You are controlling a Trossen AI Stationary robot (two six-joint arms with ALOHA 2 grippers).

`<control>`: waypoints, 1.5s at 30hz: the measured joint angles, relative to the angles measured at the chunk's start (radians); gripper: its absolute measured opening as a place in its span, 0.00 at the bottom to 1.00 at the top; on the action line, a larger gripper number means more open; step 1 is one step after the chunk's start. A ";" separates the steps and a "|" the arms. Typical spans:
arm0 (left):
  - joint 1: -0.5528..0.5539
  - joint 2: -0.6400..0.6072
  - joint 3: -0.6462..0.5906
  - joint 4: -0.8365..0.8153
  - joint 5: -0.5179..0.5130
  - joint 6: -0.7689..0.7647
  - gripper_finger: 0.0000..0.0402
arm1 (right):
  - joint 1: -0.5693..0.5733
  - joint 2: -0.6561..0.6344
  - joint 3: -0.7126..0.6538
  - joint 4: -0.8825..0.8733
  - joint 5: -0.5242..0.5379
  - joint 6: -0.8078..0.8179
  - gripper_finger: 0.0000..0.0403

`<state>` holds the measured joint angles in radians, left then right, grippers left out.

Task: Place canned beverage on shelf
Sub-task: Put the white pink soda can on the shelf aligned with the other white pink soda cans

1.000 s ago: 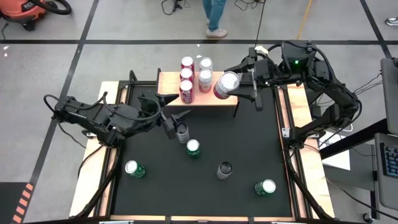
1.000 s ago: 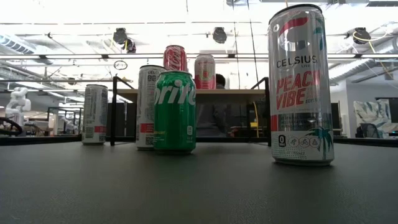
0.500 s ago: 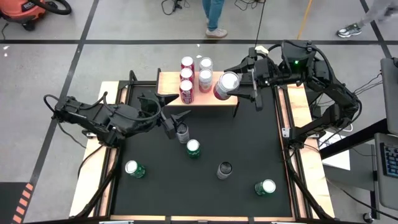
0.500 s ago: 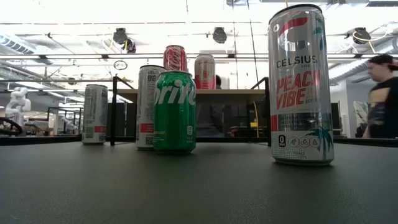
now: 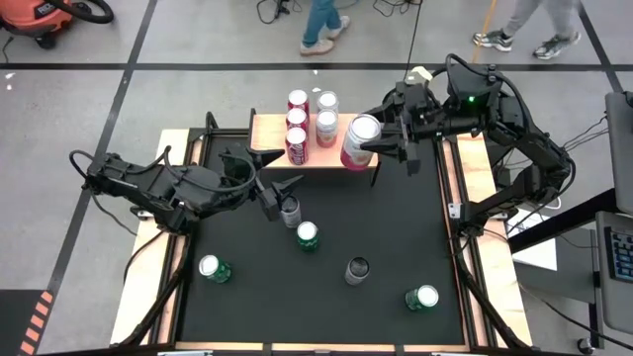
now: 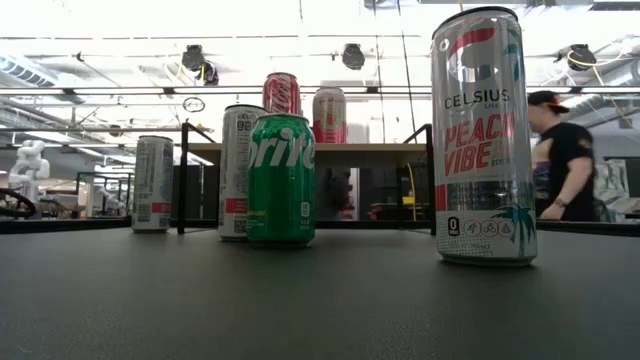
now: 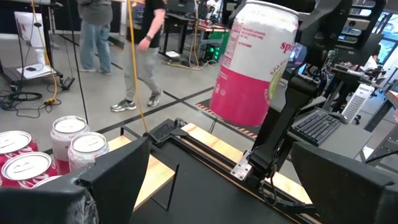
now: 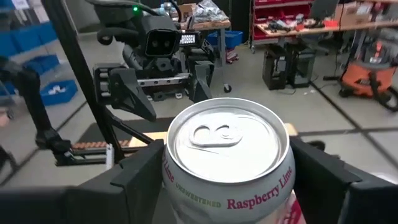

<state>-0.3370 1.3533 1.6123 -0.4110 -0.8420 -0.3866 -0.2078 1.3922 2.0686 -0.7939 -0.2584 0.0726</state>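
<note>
High view shows the right gripper (image 5: 379, 141) clamped on a pink can (image 5: 359, 141), held tilted above the right end of the shelf (image 5: 269, 130), beside five cans (image 5: 311, 121) already standing there. The can needs righting and lowering onto the bare wood beneath. The left gripper (image 5: 267, 185) waits wide open over the black mat (image 5: 396, 227), near a grey can (image 5: 290, 210).

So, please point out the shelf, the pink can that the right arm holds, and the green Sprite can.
shelf (image 5: 265, 129), high view, bare wooden top.
pink can (image 5: 362, 129), high view, its silver lid.
green Sprite can (image 6: 281, 180), low view, front label.
</note>
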 joint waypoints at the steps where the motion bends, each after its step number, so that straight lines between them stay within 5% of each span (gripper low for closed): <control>1: 0.000 0.000 0.000 0.000 0.000 0.000 0.99 | 0.000 0.000 0.000 -0.005 0.000 0.020 0.67; 15: -0.017 0.000 0.001 -0.001 0.018 -0.026 0.99 | 0.000 0.000 0.000 -0.027 -0.001 0.257 0.67; 33: -0.052 0.000 0.001 -0.080 0.029 -0.079 0.99 | 0.001 0.013 -0.002 -0.080 -0.033 0.100 0.67; 45: -0.060 0.000 0.001 -0.080 0.028 -0.080 0.99 | -0.003 0.026 -0.315 0.171 -0.054 0.036 0.67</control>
<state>-0.3967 1.3537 1.6131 -0.4911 -0.8135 -0.4665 -0.2107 1.4181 1.7537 -0.6233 -0.3126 0.1083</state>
